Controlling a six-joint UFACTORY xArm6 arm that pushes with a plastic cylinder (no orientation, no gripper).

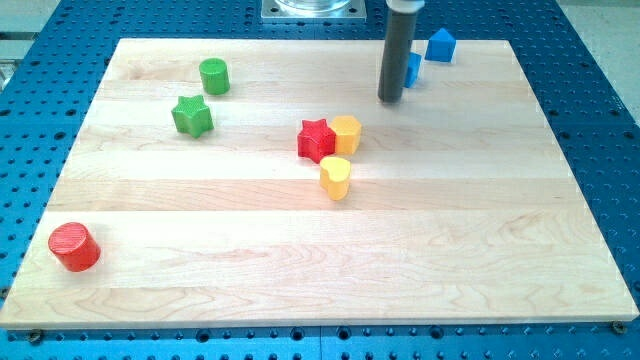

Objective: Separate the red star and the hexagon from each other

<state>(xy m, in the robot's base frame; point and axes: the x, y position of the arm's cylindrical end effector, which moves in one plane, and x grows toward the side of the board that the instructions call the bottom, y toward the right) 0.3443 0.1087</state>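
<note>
My tip [390, 99]: bare rod end, no jaws, rests on board [480, 250] near view's top, well apart from pair. No legible writing. Red cylinder [74, 246] bottom left. Yellow heart [336, 177] mid-board. Red star [316, 139] touching yellow hexagon [346, 132]. Green star [192, 115], green cylinder [213, 75] behind. Blue blocks [440, 45] at top.

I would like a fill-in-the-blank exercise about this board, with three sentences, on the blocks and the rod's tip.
1. The red star touches the yellow ____ on its right in the view.
2. My tip is toward the view's ____ from the red star, touching neither block of that pair.
3. The red cylinder lies near the board's bottom ____ corner in the view.

Missing words: hexagon; top right; left
</note>
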